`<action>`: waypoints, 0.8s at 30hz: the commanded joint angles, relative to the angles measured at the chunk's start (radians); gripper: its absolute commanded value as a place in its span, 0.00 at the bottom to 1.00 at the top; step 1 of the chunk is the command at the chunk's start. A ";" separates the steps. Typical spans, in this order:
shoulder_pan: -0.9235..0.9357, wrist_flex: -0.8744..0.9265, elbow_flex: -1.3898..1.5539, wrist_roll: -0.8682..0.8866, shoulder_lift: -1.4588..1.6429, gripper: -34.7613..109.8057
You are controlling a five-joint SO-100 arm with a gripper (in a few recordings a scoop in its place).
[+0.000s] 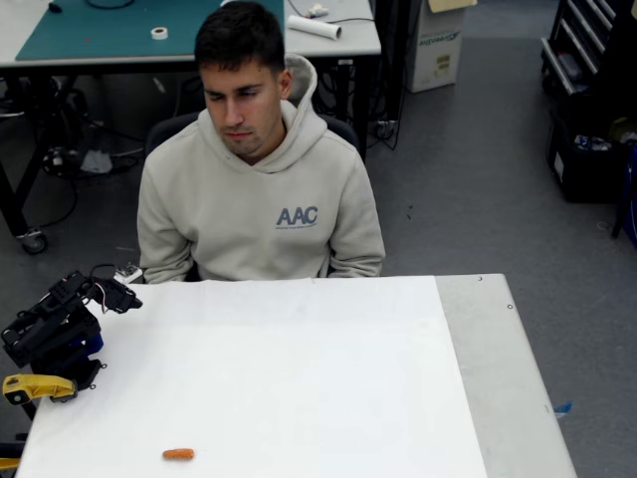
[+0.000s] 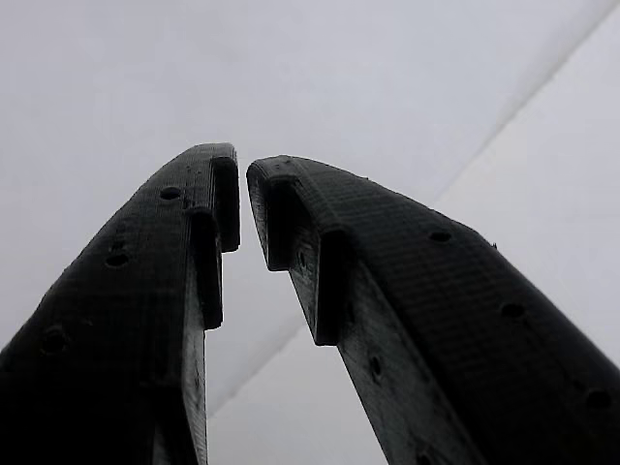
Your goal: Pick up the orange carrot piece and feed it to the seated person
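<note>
The orange carrot piece (image 1: pixel 178 454) lies on the white table (image 1: pixel 318 368) near its front edge, left of centre. The seated person (image 1: pixel 261 204) sits behind the table's far edge in a beige hoodie, looking down. My black arm is folded at the table's left edge, with the gripper (image 1: pixel 125 296) near the far left corner, well away from the carrot. In the wrist view the gripper (image 2: pixel 242 170) has its two black fingertips almost touching over the bare white surface, with nothing between them.
A yellow clamp sticks out at the left edge. A grey strip (image 1: pixel 498 368) runs along the table's right side. Behind the person stands a desk (image 1: pixel 119 35) with a green mat, and a cardboard box (image 1: pixel 438 45) sits on the floor.
</note>
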 commanded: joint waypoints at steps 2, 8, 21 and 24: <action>-0.011 0.011 -0.072 0.003 0.011 0.22; -0.015 0.011 -0.072 0.003 0.011 0.22; -0.002 0.011 -0.083 0.014 -0.003 0.22; 0.000 0.009 -0.092 0.009 -0.048 0.22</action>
